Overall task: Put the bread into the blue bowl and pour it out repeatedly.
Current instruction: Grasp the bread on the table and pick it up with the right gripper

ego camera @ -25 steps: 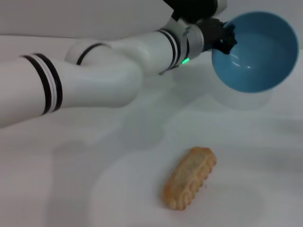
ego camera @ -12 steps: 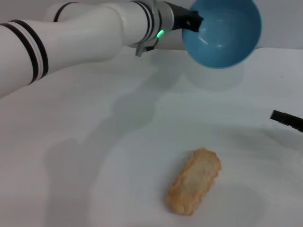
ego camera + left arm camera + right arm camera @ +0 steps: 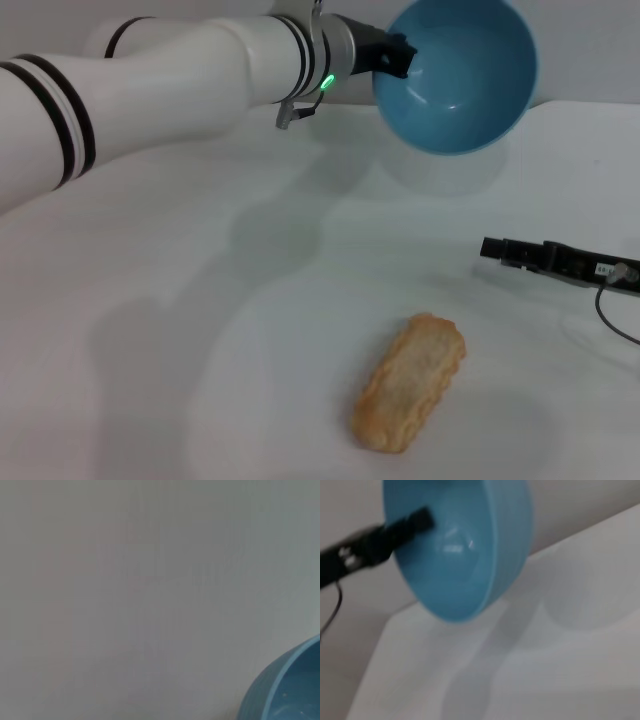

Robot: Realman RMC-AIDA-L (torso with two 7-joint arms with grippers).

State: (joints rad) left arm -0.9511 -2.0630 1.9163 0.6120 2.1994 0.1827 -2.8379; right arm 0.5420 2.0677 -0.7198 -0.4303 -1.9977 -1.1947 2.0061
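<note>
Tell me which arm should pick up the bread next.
Probably the right. The left gripper is holding the blue bowl tipped in the air at the far side, while the right gripper is low over the table, close to the bread lying near the front.

Left end effector [image 3: 395,58] raised, outstretched across scene, clamped closed; right end effector [image 3: 495,248] low at right edge.

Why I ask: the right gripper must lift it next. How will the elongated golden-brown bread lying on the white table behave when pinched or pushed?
The elongated golden-brown bread lies flat side up, so it should slide rather than roll. It keeps a firm, even outline, so it probably stays stiff when lifted. Its ridged edge looks crumbly, so a hard pinch may chip it.
</note>
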